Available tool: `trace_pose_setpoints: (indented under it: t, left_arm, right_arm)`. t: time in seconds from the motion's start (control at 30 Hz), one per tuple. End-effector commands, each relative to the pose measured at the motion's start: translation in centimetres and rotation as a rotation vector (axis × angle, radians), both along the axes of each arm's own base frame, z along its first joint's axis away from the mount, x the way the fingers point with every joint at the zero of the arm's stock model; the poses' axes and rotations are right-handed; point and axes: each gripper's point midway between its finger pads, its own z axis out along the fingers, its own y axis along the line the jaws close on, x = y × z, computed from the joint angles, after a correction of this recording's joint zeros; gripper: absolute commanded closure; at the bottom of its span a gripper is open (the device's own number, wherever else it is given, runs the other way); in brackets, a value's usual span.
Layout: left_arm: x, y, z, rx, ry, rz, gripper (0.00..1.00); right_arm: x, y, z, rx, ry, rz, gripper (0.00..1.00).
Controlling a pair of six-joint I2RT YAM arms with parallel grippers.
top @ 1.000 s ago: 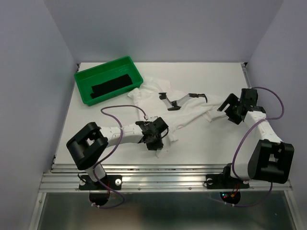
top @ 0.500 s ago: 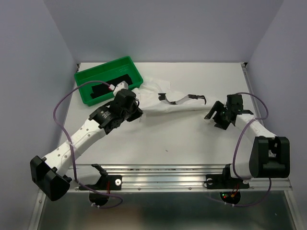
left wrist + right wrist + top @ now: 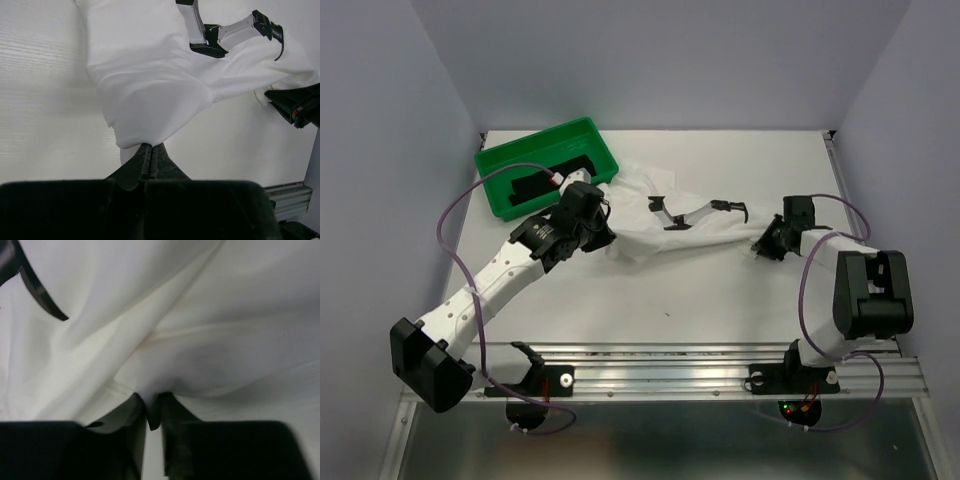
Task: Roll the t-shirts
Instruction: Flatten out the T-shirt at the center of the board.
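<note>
The white t-shirt (image 3: 650, 232), with small black printed marks (image 3: 672, 215), lies bunched in a band across the middle of the table. My left gripper (image 3: 602, 240) is shut on its left end, and the left wrist view shows the cloth (image 3: 165, 90) pinched between the closed tips (image 3: 151, 147). My right gripper (image 3: 764, 245) is at the shirt's right end. In the right wrist view a fold of the white cloth (image 3: 200, 330) is drawn down between its nearly closed jaws (image 3: 153, 402). The black t-shirt (image 3: 552, 180) lies in the tray.
The green tray (image 3: 492, 160) stands at the back left, right behind my left wrist. Purple cables loop off both arms. A metal rail (image 3: 670, 365) runs along the near edge. Walls close in on the left, right and back.
My left arm has swung from near centre to the back left and shut on the shirt's left end. My right gripper has moved in and closed on the right end. The shirt is bunched narrower.
</note>
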Motion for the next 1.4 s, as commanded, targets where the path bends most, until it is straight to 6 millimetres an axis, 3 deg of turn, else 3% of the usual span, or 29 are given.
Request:
trace_pose_setpoints:
  t: [0.0,0.03,0.07,0.1,0.13,0.2,0.23,0.4,0.5,0.57,0.77,0.8,0.83,0.9,0.93,0.97,1.0,1.03,1.07,1.13,1.17,1.23,1.27,1.37]
  left_arm:
    - [1.9,0.3,2.9,-0.012,-0.078,-0.008,1.0]
    - [2.5,0.5,3.1,-0.007,-0.081,-0.003,1.0]
    - [3.2,0.6,4.5,-0.016,-0.111,0.004,1.0]
    - [3.7,0.8,5.4,-0.012,-0.132,0.001,1.0]
    - [5.0,1.3,7.3,-0.022,-0.167,0.024,1.0]
    - [5.8,2.1,9.2,-0.021,-0.2,0.039,1.0]
    - [6.6,3.0,11.2,-0.021,-0.239,0.057,1.0]
    - [7.9,7.1,14.5,-0.034,-0.315,0.118,1.0]
    - [8.2,9.5,14.7,-0.03,-0.326,0.15,1.0]
    - [8.1,10.6,14.7,-0.02,-0.334,0.17,1.0]
    - [7.8,11.1,14.3,-0.036,-0.329,0.135,1.0]
    - [7.8,11.0,14.3,-0.04,-0.329,0.128,1.0]
    - [7.8,10.8,14.1,-0.045,-0.327,0.121,1.0]
    - [7.5,10.0,13.9,-0.072,-0.322,0.082,1.0]
    - [7.1,9.8,13.9,-0.082,-0.324,0.069,1.0]
    - [6.8,9.7,13.0,-0.086,-0.306,0.058,1.0]
    - [6.0,9.1,12.0,-0.102,-0.286,0.025,1.0]
    - [5.7,9.2,12.4,-0.104,-0.298,0.024,1.0]
    - [5.2,9.1,10.6,-0.093,-0.262,0.009,1.0]
    - [4.1,9.2,9.2,-0.083,-0.235,-0.002,1.0]
    - [3.4,9.4,7.0,-0.069,-0.187,-0.007,1.0]
    - [2.3,9.6,5.5,-0.057,-0.163,-0.012,1.0]
    - [1.6,9.7,3.6,-0.049,-0.123,-0.012,1.0]
    - [0.2,9.7,1.2,-0.049,-0.08,-0.024,1.0]
  right_arm:
    - [3.6,-1.4,0.6,-0.068,-0.027,-0.077,0.93]
    - [3.9,-2.4,1.0,-0.119,-0.012,-0.102,0.99]
    - [4.7,-2.7,2.1,-0.136,-0.032,-0.104,0.99]
    - [6.4,-3.1,4.5,-0.151,-0.086,-0.109,0.99]
    - [6.5,-3.8,6.3,-0.192,-0.11,-0.117,0.99]
    - [7.2,-5.4,9.2,-0.231,-0.164,-0.155,0.99]
    - [7.2,-6.7,12.0,-0.265,-0.216,-0.183,0.99]
    - [4.8,-9.3,17.3,-0.348,-0.331,-0.255,0.99]
    - [2.4,-10.1,17.1,-0.382,-0.316,-0.278,0.99]
    - [1.0,-10.2,15.9,-0.394,-0.275,-0.272,0.99]
    - [-2.2,-9.7,15.0,-0.381,-0.239,-0.267,0.95]
    - [-2.4,-9.7,14.8,-0.385,-0.231,-0.271,0.88]
    - [-2.9,-9.7,14.0,-0.386,-0.204,-0.27,0.63]
    - [-3.4,-9.6,12.9,-0.378,-0.168,-0.269,0.48]
    - [-4.0,-9.4,11.9,-0.367,-0.136,-0.271,0.3]
    - [-4.2,-9.2,11.5,-0.354,-0.126,-0.267,0.26]
    - [-4.6,-8.8,10.8,-0.336,-0.115,-0.26,0.25]
    - [-4.7,-8.8,10.5,-0.334,-0.108,-0.261,0.25]
    - [-4.8,-8.4,10.5,-0.317,-0.113,-0.252,0.25]
    - [-5.0,-7.8,10.5,-0.29,-0.119,-0.235,0.25]
    - [-5.2,-7.0,10.2,-0.256,-0.114,-0.208,0.26]
    - [-5.4,-6.1,10.4,-0.219,-0.131,-0.178,0.27]
    - [-5.7,-5.1,9.9,-0.174,-0.13,-0.145,0.28]
    - [-5.9,-3.1,9.6,-0.091,-0.143,-0.058,0.34]
